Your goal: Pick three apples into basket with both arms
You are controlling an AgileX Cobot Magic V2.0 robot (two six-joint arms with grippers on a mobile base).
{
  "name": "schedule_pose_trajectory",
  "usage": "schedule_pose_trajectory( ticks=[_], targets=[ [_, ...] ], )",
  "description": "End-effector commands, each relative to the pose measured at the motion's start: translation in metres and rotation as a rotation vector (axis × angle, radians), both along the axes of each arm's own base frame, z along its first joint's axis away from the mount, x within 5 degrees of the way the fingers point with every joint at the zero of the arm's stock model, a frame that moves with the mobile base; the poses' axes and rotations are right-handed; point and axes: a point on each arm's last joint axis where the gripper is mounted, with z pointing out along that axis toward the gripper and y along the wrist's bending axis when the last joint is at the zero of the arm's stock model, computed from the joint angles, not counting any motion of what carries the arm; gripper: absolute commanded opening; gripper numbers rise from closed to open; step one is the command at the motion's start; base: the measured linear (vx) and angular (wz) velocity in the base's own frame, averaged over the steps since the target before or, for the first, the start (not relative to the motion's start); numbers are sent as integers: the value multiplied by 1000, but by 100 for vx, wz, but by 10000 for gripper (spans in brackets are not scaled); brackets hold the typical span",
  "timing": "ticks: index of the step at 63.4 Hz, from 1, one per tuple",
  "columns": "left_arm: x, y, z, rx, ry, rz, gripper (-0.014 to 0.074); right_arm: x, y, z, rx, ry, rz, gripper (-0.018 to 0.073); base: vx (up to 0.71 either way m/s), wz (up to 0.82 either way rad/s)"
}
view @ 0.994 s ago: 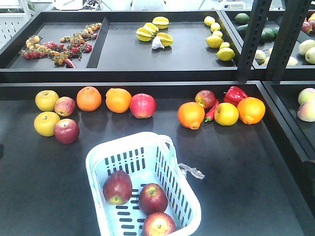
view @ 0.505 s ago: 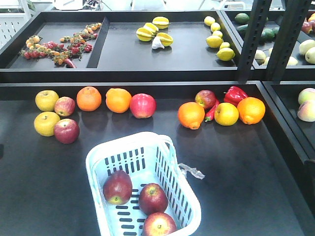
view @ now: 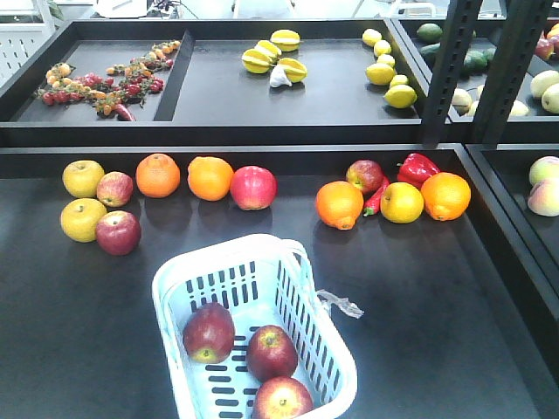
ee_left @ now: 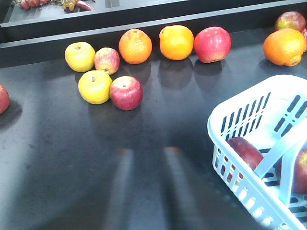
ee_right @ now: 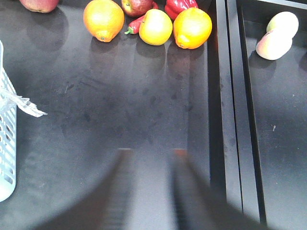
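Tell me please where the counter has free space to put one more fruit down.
Bare counter lies left of the basket, below the yellow apples. More lies right of it, below the oranges. The back fruit row is crowded.

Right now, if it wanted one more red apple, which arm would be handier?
Probably the left: a red apple lies unblocked in its camera's view; the right's nearest apple sits behind an orange.

Three apples point(view: 271, 352) in the basket point(view: 175, 281), oranges point(view: 183, 176) behind.
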Motion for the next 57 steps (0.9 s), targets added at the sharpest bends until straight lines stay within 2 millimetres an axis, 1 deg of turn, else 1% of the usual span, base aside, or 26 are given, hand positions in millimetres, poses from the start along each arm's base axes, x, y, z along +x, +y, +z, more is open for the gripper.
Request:
schedule_pose_trajectory(
  ticks=[1, 57],
  targets=[
    [2, -1, 12, -19, -80, -13, -9, 3, -1, 14, -6, -91, 6, -11, 0, 0],
    [2, -1, 12, -19, -80, -13, -7, 3, -1, 14, -6, -88, 5, -9, 0, 0]
  ],
)
